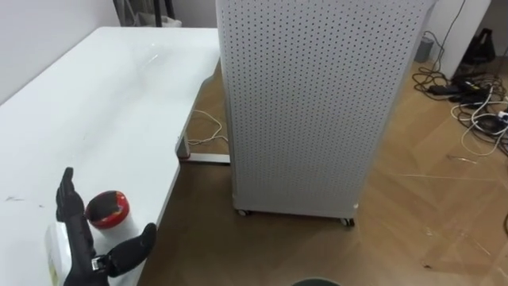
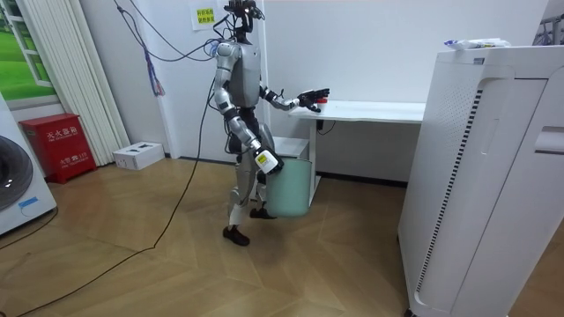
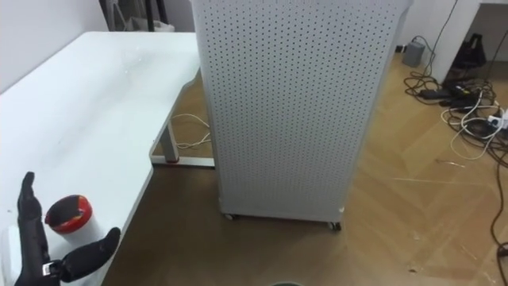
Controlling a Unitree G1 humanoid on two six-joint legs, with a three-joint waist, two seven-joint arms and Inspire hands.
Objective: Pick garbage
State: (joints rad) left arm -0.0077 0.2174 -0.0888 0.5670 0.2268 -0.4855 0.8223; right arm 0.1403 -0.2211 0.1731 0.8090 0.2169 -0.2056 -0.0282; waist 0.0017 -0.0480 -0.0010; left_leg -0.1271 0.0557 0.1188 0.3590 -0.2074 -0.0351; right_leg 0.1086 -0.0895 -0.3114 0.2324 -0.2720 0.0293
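Bracketing the red item (image 1: 108, 208), left robot hand (image 1: 79, 238) spread open; perforated cabinet (image 1: 309, 103) beside table (image 1: 119, 95).

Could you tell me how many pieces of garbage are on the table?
1: a red piece at the table edge, by the open left hand. More may lie out of view.

The lower edge cuts off the left robot hand (image 1: 78, 242) and a dark rim (image 1: 316, 281).
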